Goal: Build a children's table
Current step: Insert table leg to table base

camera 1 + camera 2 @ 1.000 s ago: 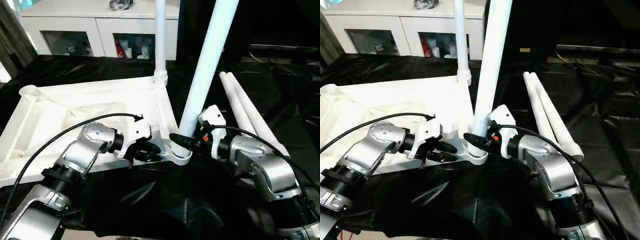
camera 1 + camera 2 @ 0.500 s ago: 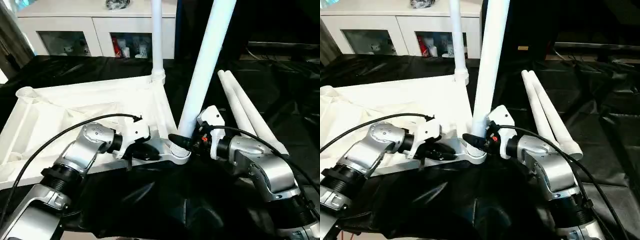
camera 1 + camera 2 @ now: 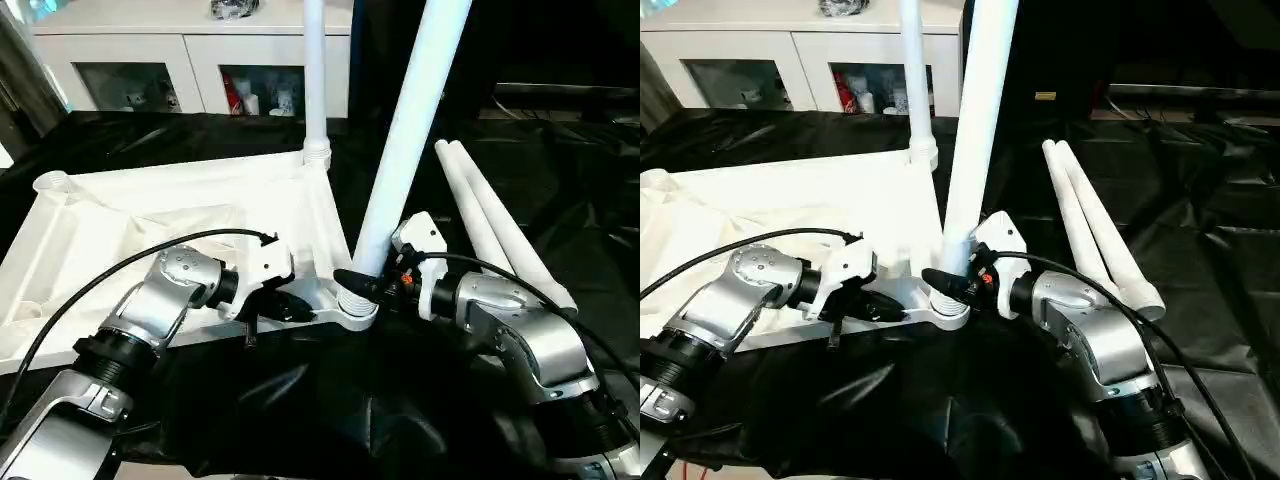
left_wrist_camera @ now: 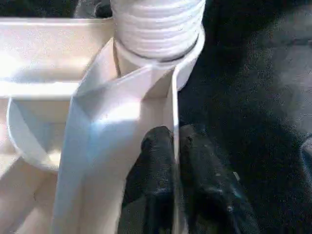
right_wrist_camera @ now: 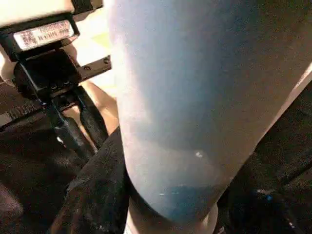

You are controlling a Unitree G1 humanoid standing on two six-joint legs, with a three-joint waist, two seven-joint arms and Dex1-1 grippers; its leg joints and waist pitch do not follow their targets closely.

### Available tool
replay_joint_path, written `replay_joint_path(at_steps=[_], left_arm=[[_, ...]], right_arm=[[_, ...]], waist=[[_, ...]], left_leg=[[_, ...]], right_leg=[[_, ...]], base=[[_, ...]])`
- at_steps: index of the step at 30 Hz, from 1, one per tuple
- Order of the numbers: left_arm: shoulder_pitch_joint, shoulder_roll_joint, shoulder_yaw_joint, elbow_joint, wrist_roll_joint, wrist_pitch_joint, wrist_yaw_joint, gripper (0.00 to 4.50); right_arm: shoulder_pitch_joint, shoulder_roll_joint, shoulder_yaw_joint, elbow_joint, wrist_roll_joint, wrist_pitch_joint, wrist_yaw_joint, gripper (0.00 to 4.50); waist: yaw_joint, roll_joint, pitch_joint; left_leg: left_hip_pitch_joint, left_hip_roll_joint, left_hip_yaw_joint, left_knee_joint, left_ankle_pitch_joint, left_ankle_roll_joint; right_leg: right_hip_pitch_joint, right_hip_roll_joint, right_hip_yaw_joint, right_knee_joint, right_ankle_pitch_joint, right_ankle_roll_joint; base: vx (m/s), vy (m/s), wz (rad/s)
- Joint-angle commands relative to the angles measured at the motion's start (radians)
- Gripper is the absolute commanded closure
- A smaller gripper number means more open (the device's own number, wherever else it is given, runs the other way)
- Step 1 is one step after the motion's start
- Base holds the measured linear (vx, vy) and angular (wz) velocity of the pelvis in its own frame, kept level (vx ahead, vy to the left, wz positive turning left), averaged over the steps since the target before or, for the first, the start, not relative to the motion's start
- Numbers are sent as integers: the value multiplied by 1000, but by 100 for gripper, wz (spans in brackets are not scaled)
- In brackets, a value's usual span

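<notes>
So the table top (image 3: 180,215) is lying upside down on the black sheet (image 3: 330,400), ribbed underside facing up, and it's taking up most of the space on the robot's left side. Behind the table top, a white cabinet (image 3: 200,60) with glass doors is sitting against the back wall.

One leg (image 3: 315,75) is already standing upright in the far corner socket of the table top. A second leg (image 3: 405,150) is sitting in the near corner socket (image 3: 352,305), the one closest to the robot, and it's leaning a bit away from the table top rather than standing dead straight. Its ribbed end is showing right at the socket mouth in the left wrist view. Two spare legs (image 3: 495,225) are lying side by side on the sheet, just past that same near corner, on the robot's right.

The right gripper (image 3: 362,285) is wrapping its black fingers around the base of the leaning leg, right above the socket, gripping it. The left gripper (image 3: 283,308) is pinching the table top's edge wall (image 4: 171,122) just beside that socket, one finger (image 4: 153,161) on each side of the thin wall, clamped on it.
</notes>
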Motion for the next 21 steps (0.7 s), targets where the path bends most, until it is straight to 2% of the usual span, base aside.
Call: replay_joint_path(at_steps=[1,6,10,18,21], left_arm=[[10,9,7,14,15,-13,10,392],[7,12,8,25,6,-9,0,392],[2,11,11,31,8,-13,-1,392],[6,-15,57,42,-44,-39,-3,392],[19,-5,43,52,-23,-51,5,392]], right_arm=[[-16,-6,-6,2,-7,2,-9,261],[-15,-6,-5,0,-5,2,-10,261],[-13,-6,-6,-3,-3,3,-12,261],[-15,-4,-5,4,-3,0,-11,261],[-16,-3,-3,6,-4,-2,-10,261]], waist=[[1,0,-53],[2,2,-53],[2,2,-51],[2,0,-52],[2,-1,-51]], left_leg=[[7,56,-24,-78,-154,31],[6,58,-24,-79,-145,33],[7,57,-24,-80,-164,28],[6,57,-23,-80,-163,28],[5,57,-24,-81,-167,31]], right_leg=[[56,-77,59,-76,-161,-230],[56,-77,58,-73,-127,-241],[56,-78,59,-77,-161,-236],[56,-79,59,-76,-156,-238],[56,-79,59,-78,-174,-231]], base=[[0,0,0],[0,0,0],[0,0,0],[0,0,0],[0,0,0]])
